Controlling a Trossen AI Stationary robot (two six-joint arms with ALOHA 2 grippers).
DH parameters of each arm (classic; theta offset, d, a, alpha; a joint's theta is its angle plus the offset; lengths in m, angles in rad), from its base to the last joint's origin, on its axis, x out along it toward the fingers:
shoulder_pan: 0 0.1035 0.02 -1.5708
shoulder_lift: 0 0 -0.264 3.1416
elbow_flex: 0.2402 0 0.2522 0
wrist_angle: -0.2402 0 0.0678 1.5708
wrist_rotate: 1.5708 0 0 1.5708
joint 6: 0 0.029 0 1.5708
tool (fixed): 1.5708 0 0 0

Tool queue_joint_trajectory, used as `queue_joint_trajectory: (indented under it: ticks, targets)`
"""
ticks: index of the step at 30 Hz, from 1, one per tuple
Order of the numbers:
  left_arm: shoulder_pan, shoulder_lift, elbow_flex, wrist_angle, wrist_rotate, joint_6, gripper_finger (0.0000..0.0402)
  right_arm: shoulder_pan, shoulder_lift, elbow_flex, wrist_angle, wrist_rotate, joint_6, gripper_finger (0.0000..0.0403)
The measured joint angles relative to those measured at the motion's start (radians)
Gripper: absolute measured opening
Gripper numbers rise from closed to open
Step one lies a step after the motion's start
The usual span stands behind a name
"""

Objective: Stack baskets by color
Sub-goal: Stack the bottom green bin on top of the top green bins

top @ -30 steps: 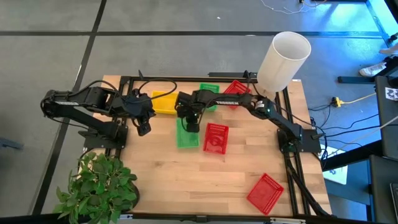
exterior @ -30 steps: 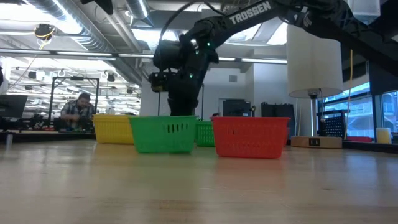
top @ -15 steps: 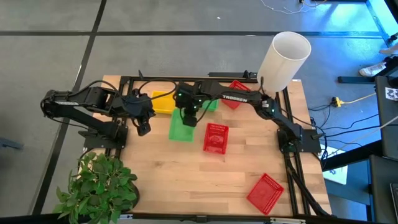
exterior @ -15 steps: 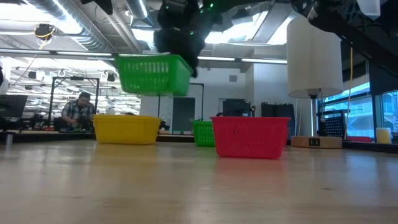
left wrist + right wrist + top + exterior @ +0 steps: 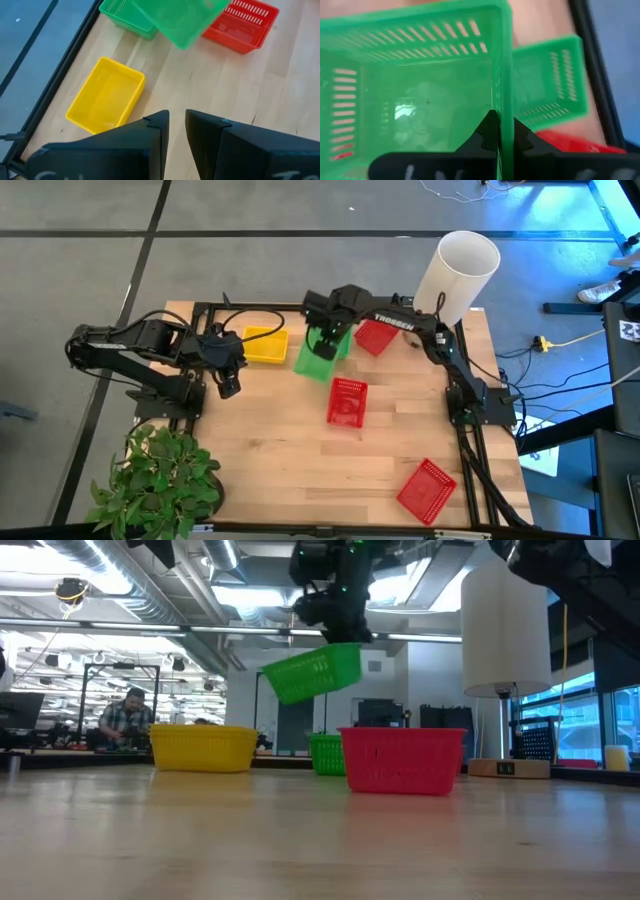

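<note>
My right gripper [image 5: 500, 120] is shut on a green basket [image 5: 312, 363], held high above the table in the low view [image 5: 315, 673]. A second green basket [image 5: 547, 85] rests on its base just beyond it, near the far edge. A yellow basket [image 5: 264, 345] sits left of them. Three red baskets rest on the table: one far back [image 5: 375, 337], one in the middle [image 5: 346, 402], one at the near right [image 5: 426, 490]. My left gripper [image 5: 177, 125] waits at the table's left, near the yellow basket, its fingers a narrow gap apart with nothing between them. My right gripper pinches one end wall of the green basket at its rim [image 5: 504, 100], one finger inside the basket and one outside. The fingers come from above, pointing steeply down. The basket hangs below them, lifted clear of the table and tilted, its free end lower [image 5: 280, 688].
A tall white cylinder [image 5: 455, 275] stands at the far right corner. A potted plant [image 5: 160, 480] fills the near left corner. A black frame rail [image 5: 260, 306] runs along the far edge. Bare wood lies in the near middle [image 5: 300, 470].
My right gripper has lifted the green basket off the table, rising and going toward the far edge and to the right, up to the other green basket. Its wrist has rolled, so the basket has turned and now hangs tilted. The other baskets have not moved.
</note>
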Motion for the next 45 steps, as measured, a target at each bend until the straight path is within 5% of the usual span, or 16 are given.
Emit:
queue_joint_trajectory:
  ticks: [11,19,31,45]
  targets:
    - [0.0,0.005,0.0,0.006,-0.062,-0.012,0.0055,-0.195,0.002,-0.003,0.03,-0.007,-0.154,0.0]
    - [0.0,0.004,0.0,0.006,-0.121,-0.085,0.0055,-0.286,0.012,-0.016,0.062,-0.13,-0.316,0.0]
    - [0.0,0.004,0.0,0.023,-0.137,-0.142,0.0055,-0.318,0.071,-0.017,0.111,-0.242,-0.439,0.0]
    - [0.0,0.004,0.0,0.024,-0.155,-0.147,0.0055,-0.353,0.129,-0.017,0.132,-0.246,-0.483,0.0]
